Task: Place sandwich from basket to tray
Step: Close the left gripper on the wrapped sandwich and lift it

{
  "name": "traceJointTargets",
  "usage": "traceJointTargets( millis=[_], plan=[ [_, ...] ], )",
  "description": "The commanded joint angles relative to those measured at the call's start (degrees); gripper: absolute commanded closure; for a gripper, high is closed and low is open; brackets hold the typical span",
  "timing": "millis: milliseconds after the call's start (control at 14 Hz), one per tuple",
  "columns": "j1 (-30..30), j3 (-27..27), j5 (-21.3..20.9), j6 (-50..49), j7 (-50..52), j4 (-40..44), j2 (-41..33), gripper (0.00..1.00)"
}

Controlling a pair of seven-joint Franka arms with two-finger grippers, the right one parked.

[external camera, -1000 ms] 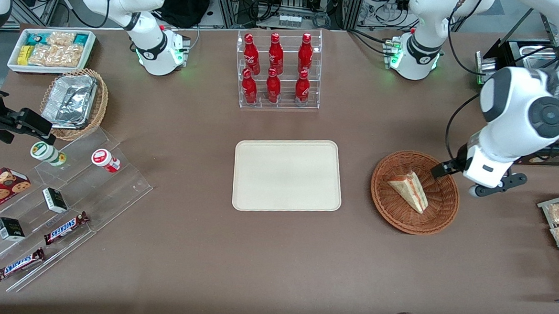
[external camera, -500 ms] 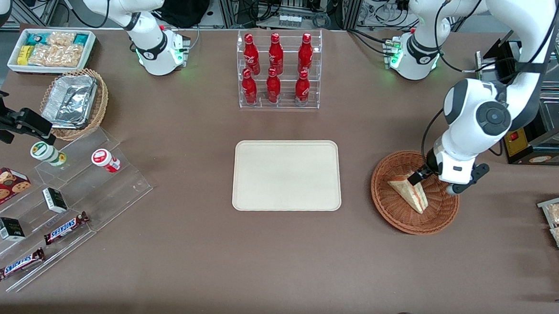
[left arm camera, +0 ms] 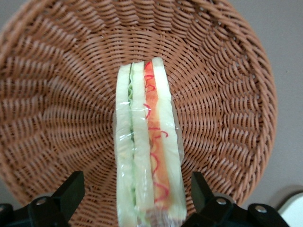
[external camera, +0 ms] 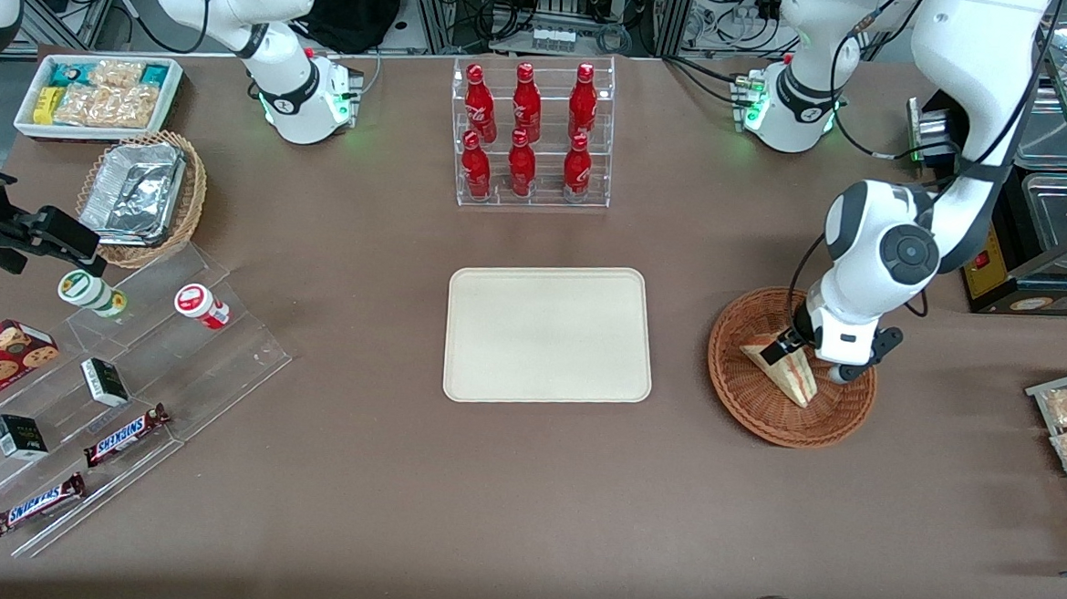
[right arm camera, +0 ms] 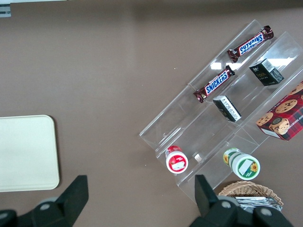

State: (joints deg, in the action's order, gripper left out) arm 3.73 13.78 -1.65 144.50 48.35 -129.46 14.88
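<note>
While open, hand [left arm camera: 135, 203] straddles sandwich [left arm camera: 147, 151].

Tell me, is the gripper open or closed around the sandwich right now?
Open. The gripper hangs above the basket with a finger on each side of the sandwich, clear gaps between.

wrapped sandwich [left arm camera: 147, 151] lies on its side in the reddish wicker basket [external camera: 747, 407]; cream tray [external camera: 549, 335] sits bare beside it, gripper [external camera: 782, 347] spread over the sandwich.
</note>
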Motion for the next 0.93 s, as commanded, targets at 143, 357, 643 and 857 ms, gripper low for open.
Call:
traceJointTargets(
  millis=[143,357,643,857],
  plan=[
    [-0.3,0.0,-0.4,1.3,1.0,1.0,0.7,0.90],
    [-0.3,0.0,-0.6,-5.7,0.9,5.5,-1.6,0.91],
    [-6.8,0.2,-0.7,-31.9,1.0,22.1,-3.5,0.92],
    [-14.3,0.2,-0.7,-39.6,0.3,30.4,-1.5,0.92]
  ],
)
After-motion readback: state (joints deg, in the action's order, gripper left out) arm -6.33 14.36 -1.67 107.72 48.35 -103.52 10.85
